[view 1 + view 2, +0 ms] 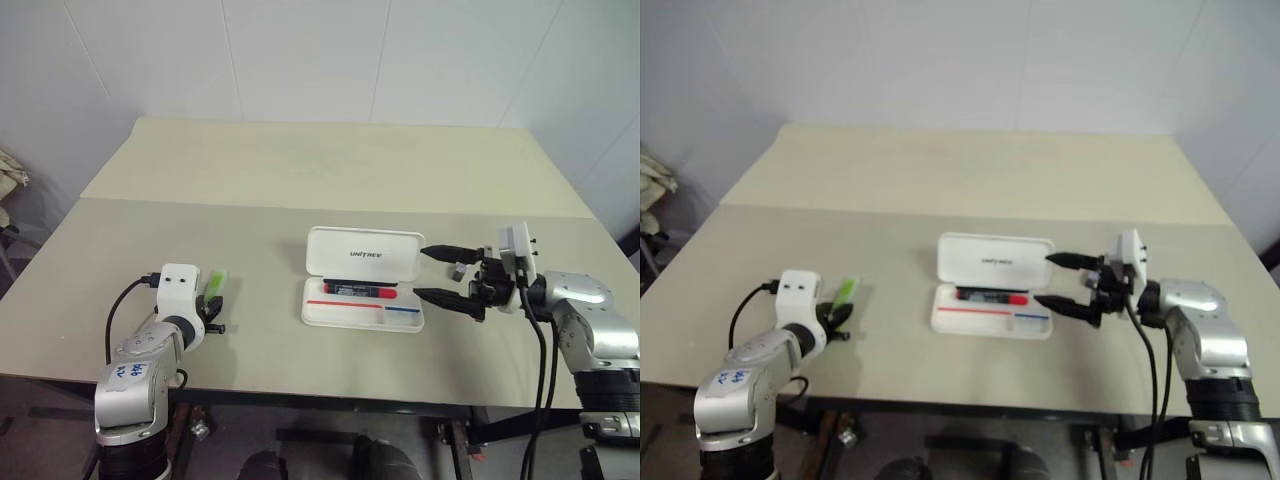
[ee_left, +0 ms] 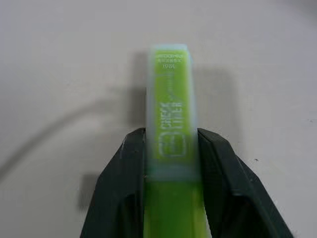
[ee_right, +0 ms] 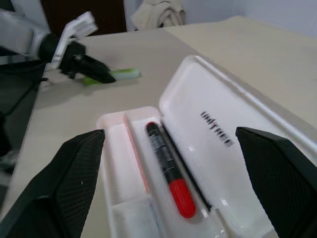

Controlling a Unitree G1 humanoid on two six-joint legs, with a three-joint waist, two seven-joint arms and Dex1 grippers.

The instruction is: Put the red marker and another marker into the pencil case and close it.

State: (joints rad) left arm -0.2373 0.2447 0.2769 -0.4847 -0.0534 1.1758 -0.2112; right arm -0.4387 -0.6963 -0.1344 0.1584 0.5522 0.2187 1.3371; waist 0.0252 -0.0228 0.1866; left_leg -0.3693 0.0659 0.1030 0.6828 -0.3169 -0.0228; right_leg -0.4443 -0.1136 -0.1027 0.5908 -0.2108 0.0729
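A pale beige table (image 1: 300, 170) is seen spanning the view, a seam running across it from side to side. Behind it, white wall panels (image 1: 300, 50) are set (thin vertical joints between them). A crumpled light cloth (image 1: 10, 175) is glimpsed past the table's left edge.

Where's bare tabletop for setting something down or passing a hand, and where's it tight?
Free: the whole far half of the table behind the pencil case, and the stretch between the green highlighter and the case. Tight: the case's right end, where the right pincer hangs open, and around the left pincer at the highlighter.
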